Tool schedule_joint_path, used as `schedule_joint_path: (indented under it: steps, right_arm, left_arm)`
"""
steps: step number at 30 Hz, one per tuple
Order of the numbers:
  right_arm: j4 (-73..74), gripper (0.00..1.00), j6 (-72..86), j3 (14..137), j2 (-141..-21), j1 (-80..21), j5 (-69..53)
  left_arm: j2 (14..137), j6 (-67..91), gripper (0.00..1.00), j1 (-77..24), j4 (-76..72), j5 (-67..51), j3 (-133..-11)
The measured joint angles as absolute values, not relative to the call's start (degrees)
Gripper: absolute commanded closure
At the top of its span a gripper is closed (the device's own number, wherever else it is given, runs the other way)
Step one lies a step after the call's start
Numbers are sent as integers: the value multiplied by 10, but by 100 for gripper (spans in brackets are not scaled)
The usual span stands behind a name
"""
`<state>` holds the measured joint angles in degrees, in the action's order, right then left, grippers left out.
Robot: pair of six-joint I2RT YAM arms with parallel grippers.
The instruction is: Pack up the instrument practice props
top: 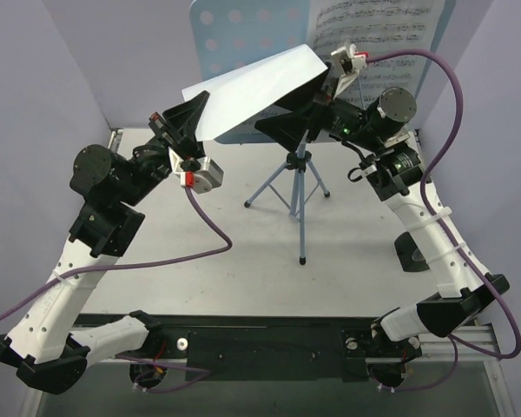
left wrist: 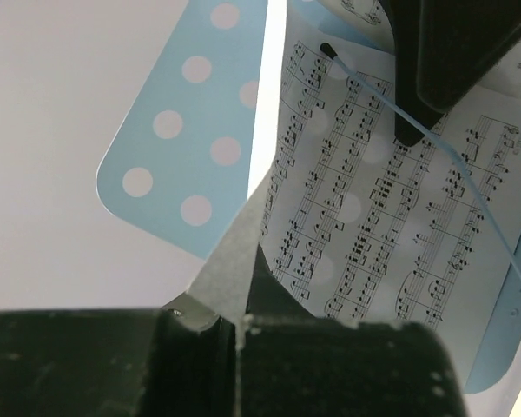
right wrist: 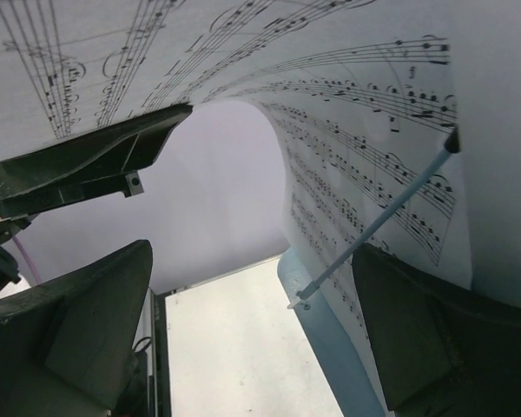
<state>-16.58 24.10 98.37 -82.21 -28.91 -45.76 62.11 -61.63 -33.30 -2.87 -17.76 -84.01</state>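
Nearest: my left end effector [left wrist: 236, 326], pressed together, pinching one edge of a curled white sheet-music page [top: 260, 87], apparently to peel it off the light-blue hole-punched music stand [top: 221, 56] just beyond. My right end effector [right wrist: 252, 339]: spread, empty, beneath the page's other end, likely to support it.

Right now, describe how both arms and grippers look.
The left arm and right arm have white lower links and black joint housings. A purple cable trails each. The left gripper and right gripper have black wedge-shaped jaws, each beside a silver-white camera block with red accents.
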Motion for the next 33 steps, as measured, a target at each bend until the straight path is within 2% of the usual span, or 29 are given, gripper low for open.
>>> schedule_joint_path:
  steps: [9,23,33]
  right_arm:
    - [-180,7,227,978,-821,-301,-507]
    - [-177,7,193,959,-800,-301,-519]
    - [-173,7,179,954,-799,-301,-514]
  left_arm:
    - [621,-617,100,-333,-41,-169,-840]
    - [634,-626,100,-329,-74,-149,-843]
    - [650,-604,100,-278,-80,-136,-918]
